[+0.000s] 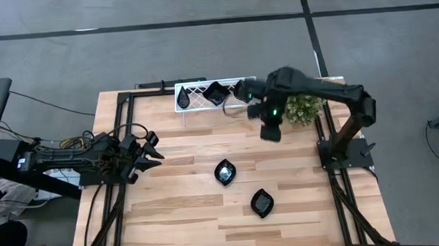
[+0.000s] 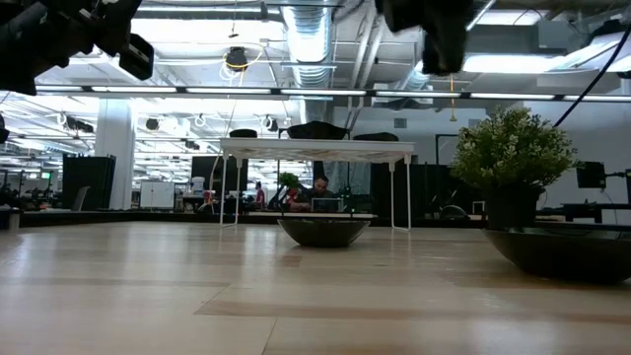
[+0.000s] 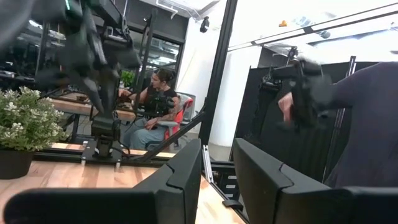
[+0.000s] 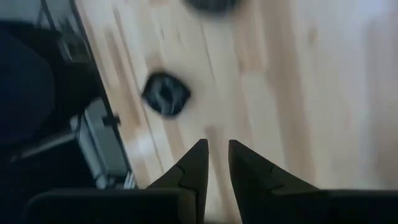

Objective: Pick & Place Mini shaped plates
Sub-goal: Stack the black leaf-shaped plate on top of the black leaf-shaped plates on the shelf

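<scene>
Right hand (image 1: 270, 132) empty, above table (image 1: 186, 194)

A white wire rack (image 1: 195, 95) stands at the table's (image 1: 186, 209) far edge; a small green plant (image 1: 304, 108) sits near it

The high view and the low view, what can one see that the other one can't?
Only the high view shows the whole left arm, parked at the table's left edge with the left gripper empty, and the right gripper hanging above the boards near the rack, holding nothing. It also shows the dishes on top of the rack.

Only the low view shows the room behind, with a person sitting far off.

Both show the white rack, the green plant, and two black plates on the table: one further back and one nearer.
</scene>
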### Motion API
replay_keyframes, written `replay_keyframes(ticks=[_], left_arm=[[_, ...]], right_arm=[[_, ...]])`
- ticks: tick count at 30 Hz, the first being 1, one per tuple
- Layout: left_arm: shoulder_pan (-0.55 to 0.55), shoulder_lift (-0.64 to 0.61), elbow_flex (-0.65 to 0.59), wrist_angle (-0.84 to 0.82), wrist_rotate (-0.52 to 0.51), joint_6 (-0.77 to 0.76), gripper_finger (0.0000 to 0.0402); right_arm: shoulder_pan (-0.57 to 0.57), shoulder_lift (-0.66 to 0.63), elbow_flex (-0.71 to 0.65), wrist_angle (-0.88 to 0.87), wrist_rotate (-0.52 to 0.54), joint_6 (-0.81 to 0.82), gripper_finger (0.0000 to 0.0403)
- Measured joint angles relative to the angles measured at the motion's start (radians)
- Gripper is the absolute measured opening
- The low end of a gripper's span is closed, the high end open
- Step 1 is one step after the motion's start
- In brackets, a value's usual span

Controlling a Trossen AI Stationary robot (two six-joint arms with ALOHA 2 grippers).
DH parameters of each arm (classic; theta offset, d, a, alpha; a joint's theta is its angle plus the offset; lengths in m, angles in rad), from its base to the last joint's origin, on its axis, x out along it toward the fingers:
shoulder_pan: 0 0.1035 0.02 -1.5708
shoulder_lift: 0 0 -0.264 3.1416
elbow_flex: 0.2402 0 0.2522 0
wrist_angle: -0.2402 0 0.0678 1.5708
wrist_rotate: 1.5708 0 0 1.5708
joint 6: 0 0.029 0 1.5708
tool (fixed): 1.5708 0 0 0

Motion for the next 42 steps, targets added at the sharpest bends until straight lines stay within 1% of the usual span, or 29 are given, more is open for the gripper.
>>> replay_keyframes(ticks=[3,9,14,20,26,29,33,37,42], left_arm=[[0.000,0.000,0.000,0.001,0.000,0.000,0.0097],[0.000,0.000,0.000,0.001,0.000,0.000,0.0097],[0.000,0.000,0.000,0.001,0.000,0.000,0.0097],[0.000,0.000,0.000,0.001,0.000,-0.001,0.0097],[0.000,0.000,0.000,0.002,0.000,-0.027,0.0097],[0.000,0.000,0.000,0.002,0.000,-0.049,0.0097],[0.000,0.000,0.000,0.002,0.001,-0.052,0.0097],[0.000,0.000,0.000,0.002,0.003,-0.051,0.0097],[-0.002,0.000,0.000,0.002,0.007,-0.050,0.0097]], right_arm=[[0.061,0.000,-0.129,0.021,0.002,0.035,0.0059],[0.182,0.000,-0.379,0.189,0.000,0.142,0.0059],[0.289,0.001,-0.511,0.341,0.000,0.231,0.0059],[0.395,0.001,-0.581,0.538,0.009,0.344,0.0059],[0.481,0.000,-0.628,0.657,0.107,0.474,0.0059],[0.521,0.000,-0.666,0.708,0.115,0.532,0.0059],[0.563,0.000,-0.721,0.837,0.121,0.636,0.0059],[0.600,0.001,-0.746,0.907,0.181,0.709,0.0059],[0.635,0.001,-0.758,0.954,0.208,0.776,0.0059]])
